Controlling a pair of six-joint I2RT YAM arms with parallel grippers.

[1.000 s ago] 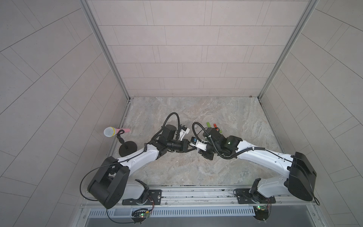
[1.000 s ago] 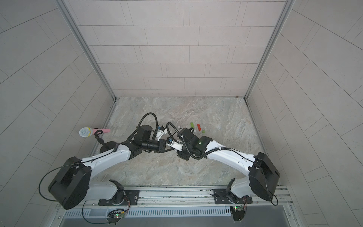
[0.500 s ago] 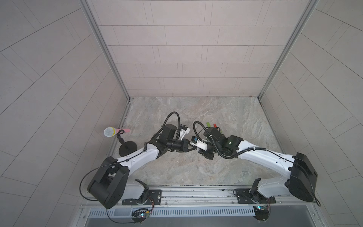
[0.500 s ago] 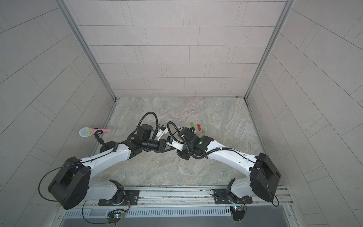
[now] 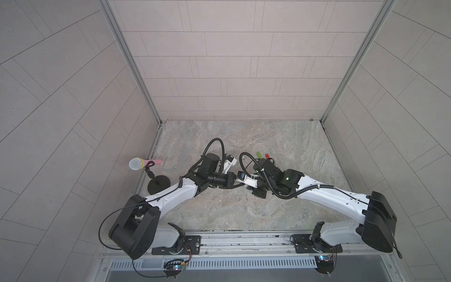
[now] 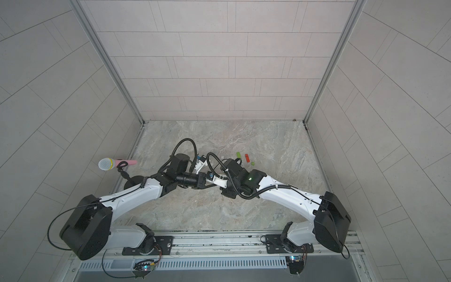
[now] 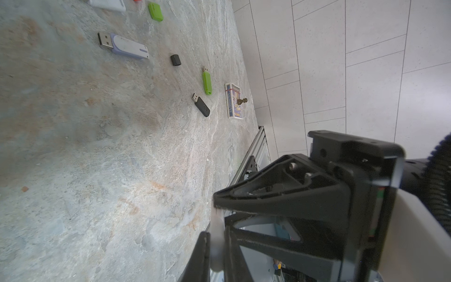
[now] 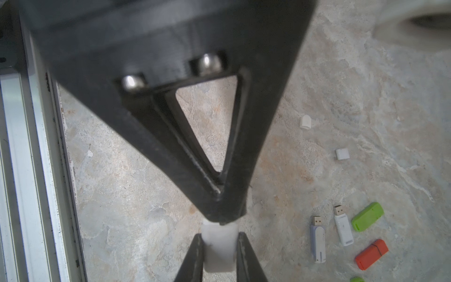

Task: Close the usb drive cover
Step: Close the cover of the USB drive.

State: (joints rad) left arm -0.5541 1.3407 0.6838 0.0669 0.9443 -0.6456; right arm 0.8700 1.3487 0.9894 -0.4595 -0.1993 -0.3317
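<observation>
The drive [image 8: 219, 254] hangs in the air above the table [image 5: 244, 212], pinched from both ends. The right fingers [image 8: 198, 246] are clenched on its blocky white end. The left fingers [image 7: 204, 246] are clenched on a pale, blurred end and meet the right ones tip to tip. Whether the two parts are fully joined cannot be told. On the table below and beyond the drive, toward the back wall, lie a green drive [image 8: 368, 216], an orange drive [image 8: 371, 254] and two white caps [image 8: 305, 121]. A mic [image 5: 136, 164] stands well apart from the drive, on the left arm's side.
</observation>
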